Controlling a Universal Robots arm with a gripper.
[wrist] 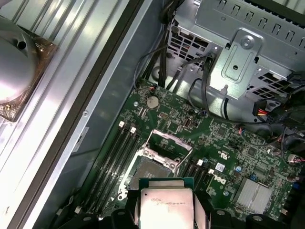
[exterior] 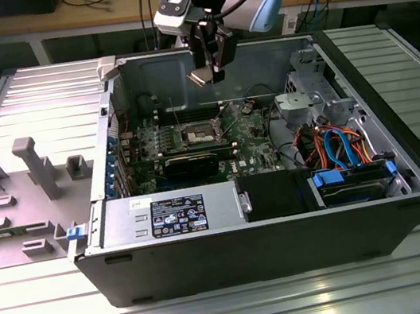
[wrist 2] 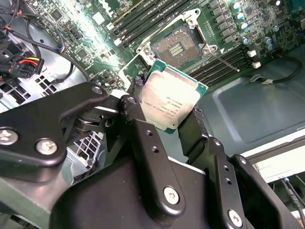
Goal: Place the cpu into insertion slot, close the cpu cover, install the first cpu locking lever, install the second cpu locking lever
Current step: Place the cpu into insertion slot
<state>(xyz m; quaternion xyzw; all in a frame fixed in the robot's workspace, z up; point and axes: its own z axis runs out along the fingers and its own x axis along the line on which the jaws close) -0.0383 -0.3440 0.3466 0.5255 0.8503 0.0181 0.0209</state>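
Observation:
My gripper (exterior: 206, 73) hangs above the open computer case, shut on the cpu (exterior: 203, 76). In both wrist views the cpu (wrist 2: 171, 95) (wrist: 167, 207) is a flat square chip with a dull silver top, pinched by its edges between the black fingers (wrist 2: 136, 114). The insertion slot (wrist 2: 177, 45) (wrist: 150, 171) (exterior: 198, 133) lies bare on the green board below, a dark square with a silvery rim. The cpu is well above it and not touching. The cpu cover (wrist: 167, 143) stands flipped up at the socket's far edge. A thin metal lever (wrist 2: 224, 59) lies beside the socket.
Long memory slots (wrist: 112, 162) flank the socket. A black graphics card (exterior: 195, 162) lies across the board. The silver drive cage (exterior: 309, 100), coloured cables (exterior: 337, 144) and the power supply (exterior: 175, 215) crowd the case. A grey fixture (exterior: 34, 166) stands on the exterior view's left.

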